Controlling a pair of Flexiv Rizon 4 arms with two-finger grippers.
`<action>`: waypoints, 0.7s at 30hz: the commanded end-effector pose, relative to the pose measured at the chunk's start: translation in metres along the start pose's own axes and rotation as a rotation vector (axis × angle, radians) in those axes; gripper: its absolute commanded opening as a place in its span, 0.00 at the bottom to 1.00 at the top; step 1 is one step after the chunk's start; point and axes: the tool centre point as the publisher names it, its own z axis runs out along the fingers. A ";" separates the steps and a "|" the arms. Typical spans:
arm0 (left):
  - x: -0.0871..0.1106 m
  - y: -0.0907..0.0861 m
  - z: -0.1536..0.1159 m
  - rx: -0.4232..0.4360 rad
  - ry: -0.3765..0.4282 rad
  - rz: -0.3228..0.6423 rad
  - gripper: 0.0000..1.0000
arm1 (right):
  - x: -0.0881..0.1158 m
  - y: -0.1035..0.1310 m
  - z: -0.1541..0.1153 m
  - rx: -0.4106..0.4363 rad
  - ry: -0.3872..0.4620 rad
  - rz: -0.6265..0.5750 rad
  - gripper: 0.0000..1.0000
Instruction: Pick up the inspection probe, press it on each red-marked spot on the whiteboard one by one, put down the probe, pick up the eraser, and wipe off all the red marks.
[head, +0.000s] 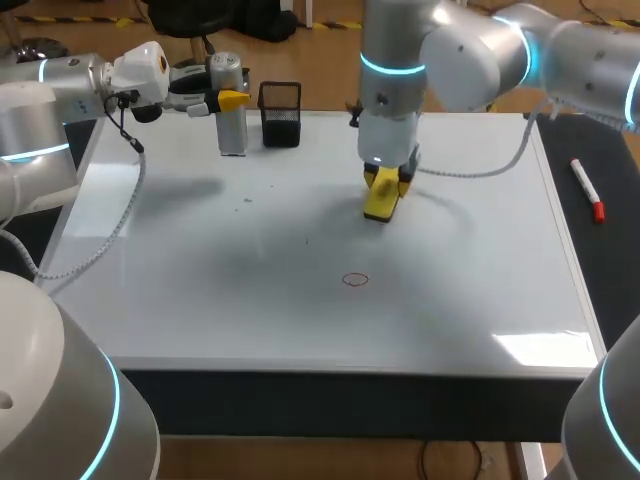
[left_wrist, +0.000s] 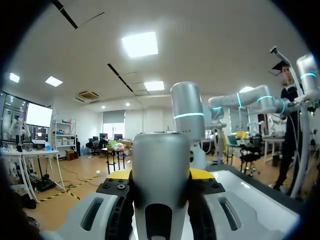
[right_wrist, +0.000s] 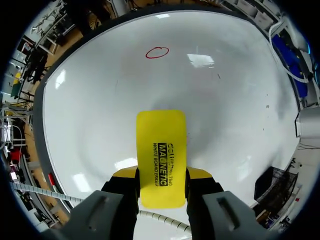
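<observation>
The grey cylindrical probe (head: 232, 130) is upright at the whiteboard's back left, and my left gripper (head: 232, 100) is shut on its upper part. In the left wrist view the probe (left_wrist: 160, 165) fills the gap between the yellow-tipped fingers (left_wrist: 201, 173). My right gripper (head: 385, 180) is shut on the yellow eraser (head: 381, 205), which points down at the whiteboard (head: 200, 280) right of centre. The right wrist view shows the eraser (right_wrist: 161, 150) clamped between the fingers (right_wrist: 199, 173). A red circle mark (head: 355, 280) lies nearer the front, ahead of the eraser as the red circle (right_wrist: 157, 52).
A black mesh holder (head: 280, 113) stands just right of the probe at the back edge; it also shows beside the right gripper as a black mesh holder (right_wrist: 272, 190). A red marker pen (head: 587, 190) lies on the dark surface right of the whiteboard.
</observation>
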 end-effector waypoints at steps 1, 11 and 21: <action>0.002 -0.001 0.001 -0.001 -0.005 0.002 0.00 | -0.005 0.006 -0.017 0.019 -0.001 -0.016 0.00; 0.002 -0.001 0.001 -0.001 -0.005 0.002 0.00 | -0.031 0.016 -0.003 -0.011 -0.028 -0.053 0.00; 0.002 -0.001 0.001 -0.001 -0.005 0.002 0.00 | -0.056 0.031 0.021 -0.063 -0.029 -0.113 0.00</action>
